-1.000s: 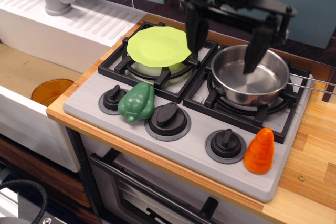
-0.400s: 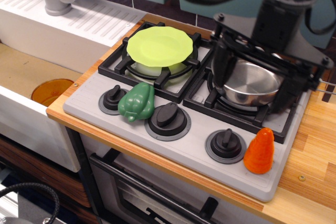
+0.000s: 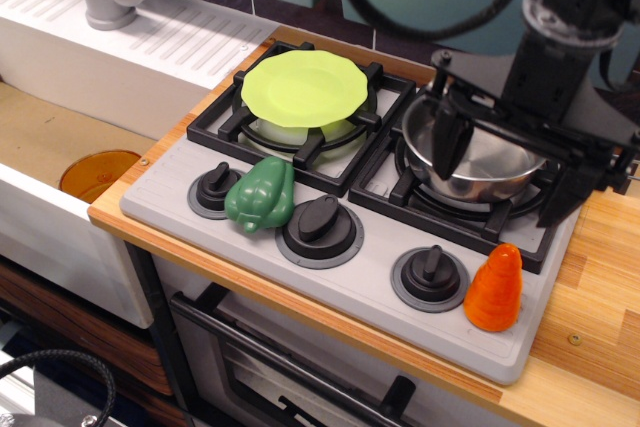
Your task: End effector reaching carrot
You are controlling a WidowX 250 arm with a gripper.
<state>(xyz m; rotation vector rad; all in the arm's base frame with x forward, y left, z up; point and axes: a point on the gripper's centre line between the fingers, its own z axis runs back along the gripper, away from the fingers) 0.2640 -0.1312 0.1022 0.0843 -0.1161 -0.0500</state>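
The small shiny orange toy carrot [image 3: 494, 288] stands up on its fat end at the front right corner of the grey toy stove top [image 3: 375, 282], just beside the last black knob [image 3: 429, 276]. The black robot gripper with two long dark fingers [image 3: 508, 167] hangs above and behind it, over the shiny silver pot [image 3: 487, 157] on the back right burner. Its two fingers are spread wide apart and hold nothing.

To do this well, I think the gripper should come toward the front edge and go down slowly, with one finger on each side of the carrot. It should stay clear of the pot rim and the knob.

The right finger is dark against the dark burner, so its tip is hard to see. The top of the arm is cut off by the picture's top edge.
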